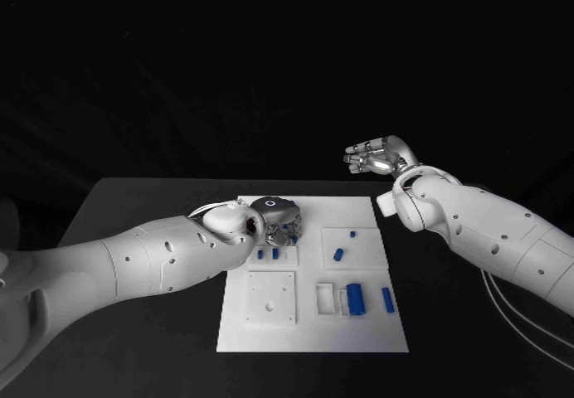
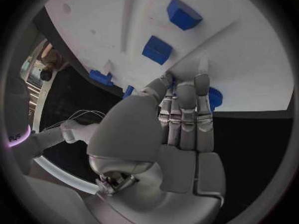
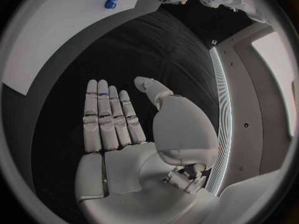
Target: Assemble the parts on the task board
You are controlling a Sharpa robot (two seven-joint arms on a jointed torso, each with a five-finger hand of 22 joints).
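one task board (image 1: 359,332), two hands (image 1: 278,217), several blue parts (image 1: 354,297)

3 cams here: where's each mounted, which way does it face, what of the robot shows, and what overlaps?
Head view: on the robot's head, looking down at the black table and the white rectangular task board; both white arms show.
Left wrist view: behind the silver left hand, whose fingertips reach the board by small blue parts.
Right wrist view: behind the open silver right hand, facing the table.
Shared: all three show the board.
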